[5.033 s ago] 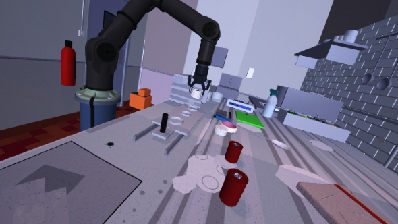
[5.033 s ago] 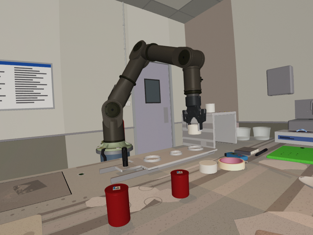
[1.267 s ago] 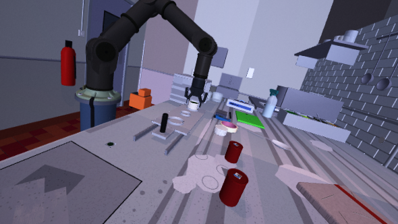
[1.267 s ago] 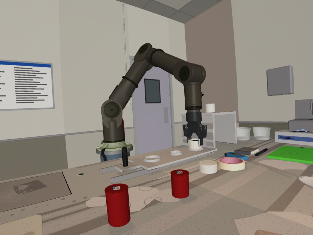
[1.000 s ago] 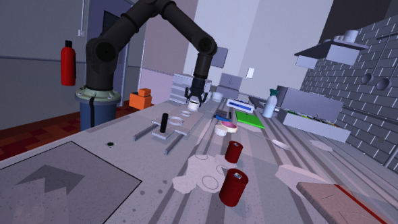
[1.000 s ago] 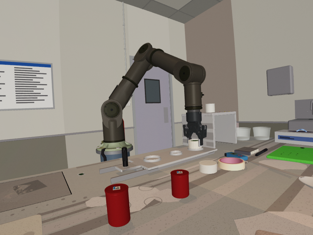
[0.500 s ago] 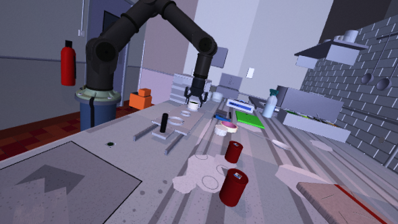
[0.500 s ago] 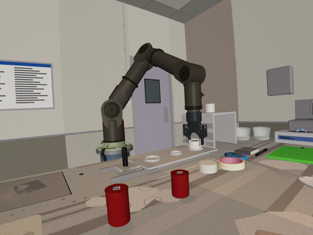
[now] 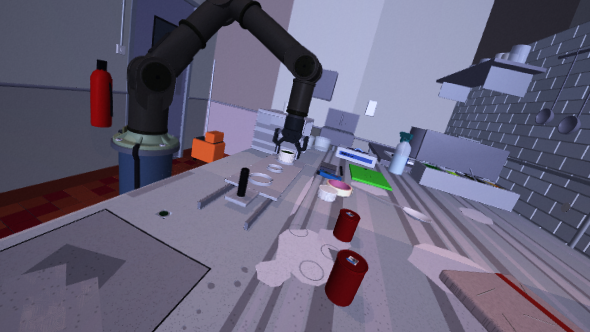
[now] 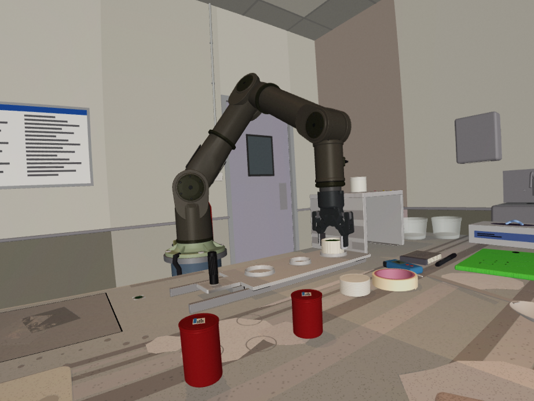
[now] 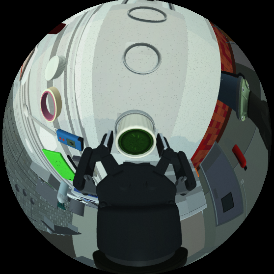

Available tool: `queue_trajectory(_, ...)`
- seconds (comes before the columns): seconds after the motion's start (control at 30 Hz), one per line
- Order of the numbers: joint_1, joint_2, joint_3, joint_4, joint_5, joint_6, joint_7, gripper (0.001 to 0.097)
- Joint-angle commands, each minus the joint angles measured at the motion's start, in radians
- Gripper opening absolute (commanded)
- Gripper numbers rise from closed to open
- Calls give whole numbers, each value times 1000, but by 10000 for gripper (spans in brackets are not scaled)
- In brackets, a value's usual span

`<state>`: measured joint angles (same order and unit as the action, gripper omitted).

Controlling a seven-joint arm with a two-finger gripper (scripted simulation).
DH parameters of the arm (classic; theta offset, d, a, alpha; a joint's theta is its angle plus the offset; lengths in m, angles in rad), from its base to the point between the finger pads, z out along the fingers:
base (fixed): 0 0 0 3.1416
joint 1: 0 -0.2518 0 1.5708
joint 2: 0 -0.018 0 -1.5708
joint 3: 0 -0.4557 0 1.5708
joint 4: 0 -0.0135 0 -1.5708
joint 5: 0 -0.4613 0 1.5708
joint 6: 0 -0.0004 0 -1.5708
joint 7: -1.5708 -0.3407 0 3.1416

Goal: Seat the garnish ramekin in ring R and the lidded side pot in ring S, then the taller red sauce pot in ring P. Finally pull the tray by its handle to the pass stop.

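On the grey tray (image 9: 265,176) at the far end of the counter, the white garnish ramekin (image 9: 287,156) (image 10: 331,245) (image 11: 134,134) with its green filling stands upright in the farthest ring. My gripper (image 9: 289,145) (image 10: 332,230) (image 11: 135,143) is straight above it, open and holding nothing, with the ramekin standing between its fingers. Two more rings (image 10: 299,260) (image 10: 259,270) on the tray are unoccupied, and the tray's black handle (image 9: 243,181) (image 10: 213,267) stands at its near end. The white lidded side pot (image 9: 328,193) (image 10: 355,285) sits off the tray. Two red sauce pots (image 10: 200,349) (image 10: 306,313) stand nearer the front.
A roll of tape (image 10: 395,279) lies beside the lidded pot, with a blue device (image 10: 403,266) and green board (image 10: 498,261) beyond. Rails (image 9: 258,212) flank the tray's near end. A grey cabinet (image 10: 374,222) stands behind the tray, and a spoon (image 9: 417,214) lies to the right.
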<state>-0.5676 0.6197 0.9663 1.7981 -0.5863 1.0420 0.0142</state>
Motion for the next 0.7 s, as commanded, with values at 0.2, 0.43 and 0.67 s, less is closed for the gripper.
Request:
queue_trajectory(0.2,-2,-4,4,-3,3,4,-2,850)
queue_trajectory(0.43,-7,-11,11,-7,10,14,-7,850)
queue_trajectory(0.67,-15,-23,21,-14,22,29,-15,850)
